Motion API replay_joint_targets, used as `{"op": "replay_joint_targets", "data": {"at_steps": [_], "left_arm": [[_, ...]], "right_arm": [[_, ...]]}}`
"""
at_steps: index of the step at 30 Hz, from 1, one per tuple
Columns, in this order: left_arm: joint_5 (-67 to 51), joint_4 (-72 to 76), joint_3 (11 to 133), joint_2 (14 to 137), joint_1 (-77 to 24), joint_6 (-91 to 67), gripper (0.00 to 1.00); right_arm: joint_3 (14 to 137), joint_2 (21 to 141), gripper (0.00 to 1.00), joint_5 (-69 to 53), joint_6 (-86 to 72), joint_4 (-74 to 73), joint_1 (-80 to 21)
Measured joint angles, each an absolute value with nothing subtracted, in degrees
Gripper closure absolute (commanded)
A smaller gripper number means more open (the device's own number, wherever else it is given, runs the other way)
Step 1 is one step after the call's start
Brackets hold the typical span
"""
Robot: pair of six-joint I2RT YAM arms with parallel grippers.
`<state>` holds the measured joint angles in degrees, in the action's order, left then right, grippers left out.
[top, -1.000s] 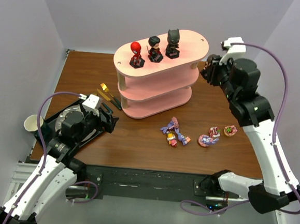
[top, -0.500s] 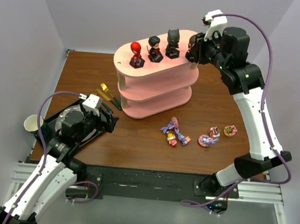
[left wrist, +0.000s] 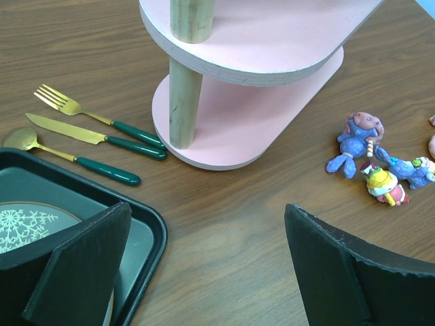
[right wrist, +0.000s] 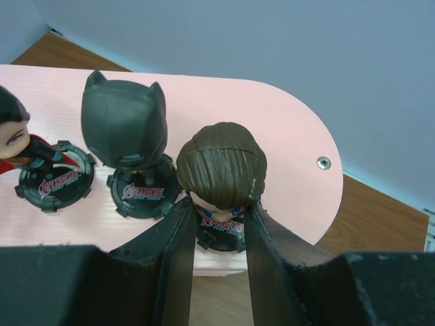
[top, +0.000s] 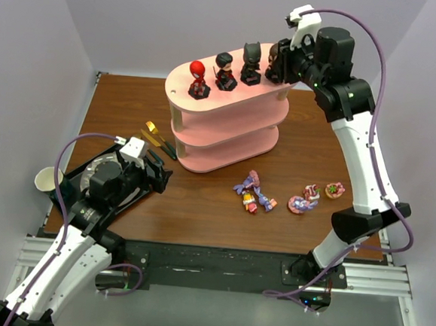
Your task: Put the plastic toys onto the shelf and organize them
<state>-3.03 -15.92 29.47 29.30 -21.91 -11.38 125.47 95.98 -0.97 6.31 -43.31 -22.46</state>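
Observation:
My right gripper [top: 280, 65] is shut on a brown-haired big-headed figure [right wrist: 221, 166], its fingers pinching the figure just under the head. The figure's black base is at the right end of the pink shelf's [top: 231, 96] top board [right wrist: 292, 156]; contact is unclear. Beside it on the board stand a black masked figure [right wrist: 126, 125], a dark-haired figure [top: 225, 71] and a red figure [top: 199, 78]. Small pony-like toys [top: 252, 192] [left wrist: 357, 139] lie on the table in front of the shelf. My left gripper [left wrist: 207, 231] hangs open over the table by the tray, holding nothing.
A black tray [left wrist: 146, 231] with a plate sits at the left. Gold and dark green cutlery [left wrist: 102, 132] lies between the tray and the shelf foot. More small toys [top: 303, 201] [top: 334, 190] lie at the right. A dark green cup [top: 44, 179] stands at the table's left edge.
My right arm has swung up and left from beside the shelf to the right end of the top board, carrying the brown-haired figure. The left arm has not moved.

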Motion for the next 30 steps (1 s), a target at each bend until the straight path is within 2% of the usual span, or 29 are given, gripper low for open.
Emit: {"op": "replay_joint_targets", "data": {"at_steps": [16,30], "left_arm": [[-3.0,-15.9,29.5,29.1,-21.9,-11.4,0.0],[-3.0,-15.9,29.5,28.9,-21.9,-11.4,0.0]], "right_arm": [[128.4,100.1,0.84,-3.5,7.1,-43.3,-20.3],[128.8,101.1,0.59,-4.9,7.2,-42.5,-20.2]]}}
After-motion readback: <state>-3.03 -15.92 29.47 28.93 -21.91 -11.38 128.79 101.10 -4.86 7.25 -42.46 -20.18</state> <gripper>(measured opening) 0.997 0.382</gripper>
